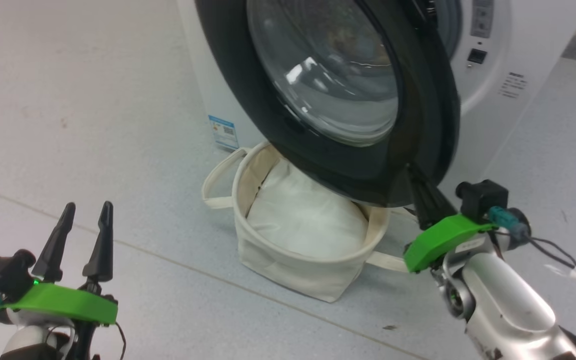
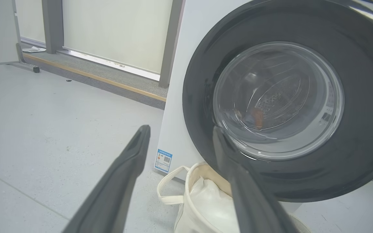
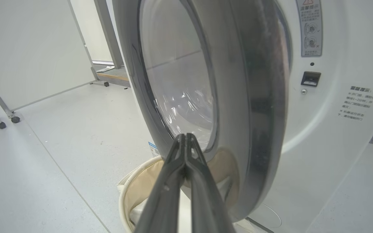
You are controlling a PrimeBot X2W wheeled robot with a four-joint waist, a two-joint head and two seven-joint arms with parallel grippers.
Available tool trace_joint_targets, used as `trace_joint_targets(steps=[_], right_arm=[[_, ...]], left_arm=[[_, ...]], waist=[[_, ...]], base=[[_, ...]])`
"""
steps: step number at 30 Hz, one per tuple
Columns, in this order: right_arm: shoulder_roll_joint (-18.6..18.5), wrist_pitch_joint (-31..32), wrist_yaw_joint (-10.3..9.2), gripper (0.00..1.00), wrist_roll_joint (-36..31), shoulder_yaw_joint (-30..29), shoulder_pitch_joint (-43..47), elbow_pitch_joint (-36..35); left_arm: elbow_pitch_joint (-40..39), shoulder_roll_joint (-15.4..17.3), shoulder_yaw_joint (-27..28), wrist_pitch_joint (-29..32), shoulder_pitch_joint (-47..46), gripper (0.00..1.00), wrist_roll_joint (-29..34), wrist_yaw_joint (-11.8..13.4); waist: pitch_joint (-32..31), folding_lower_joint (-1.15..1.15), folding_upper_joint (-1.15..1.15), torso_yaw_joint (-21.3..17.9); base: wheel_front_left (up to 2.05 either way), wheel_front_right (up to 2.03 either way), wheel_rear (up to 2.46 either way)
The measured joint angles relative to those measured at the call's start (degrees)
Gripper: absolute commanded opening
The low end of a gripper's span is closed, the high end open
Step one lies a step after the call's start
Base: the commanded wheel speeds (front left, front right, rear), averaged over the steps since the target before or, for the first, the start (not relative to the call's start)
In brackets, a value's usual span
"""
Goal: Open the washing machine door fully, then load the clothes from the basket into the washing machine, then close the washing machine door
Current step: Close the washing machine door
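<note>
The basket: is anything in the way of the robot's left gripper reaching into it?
Partly: the washing machine door hangs over the basket's back. Nothing visible stands between the left gripper and its front rim.

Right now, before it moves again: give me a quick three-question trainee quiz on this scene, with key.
1. True or false: the right gripper has its two fingers pressed together with nothing between them.
2. Where does the basket sit? A) on a shelf B) on the floor, under the lower edge of the open washing machine door C) on a table
3. Fill in: the left gripper has its jaws ____.
Key: 1 true; 2 B; 3 open.
</note>
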Motion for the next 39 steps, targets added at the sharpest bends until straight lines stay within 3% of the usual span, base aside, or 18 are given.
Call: trace_joint_targets(steps=[13, 29, 39], right_arm=[[-1.4, 0.0, 0.02, 0.0, -3.0, -9.1, -5.5, 5.9], [-7.3, 0.0, 0.03, 0.0, -6.5, -18.4, -19.4, 6.9], [-9.5, 0.0, 0.03, 0.0, -7.2, -22.0, -23.1, 9.5]], left_arm=[[-0.7, 0.1, -0.6, 0.0, 0.0, 1.0, -0.6, 0.0], [-2.7, 0.4, -0.6, 0.0, -4.5, 1.0, -1.7, 0.0], [-2.4, 0.3, -0.8, 0.0, -5.2, 1.0, -1.8, 0.0]], waist=[[4.5, 0.01, 0.0, 1.8], [15.3, 0.02, 0.0, 2.8], [15.0, 0.0, 0.0, 4.4]], base=[[0.0, 0.0, 0.0], [0.0, 0.0, 0.0], [0.0, 0.0, 0.0]])
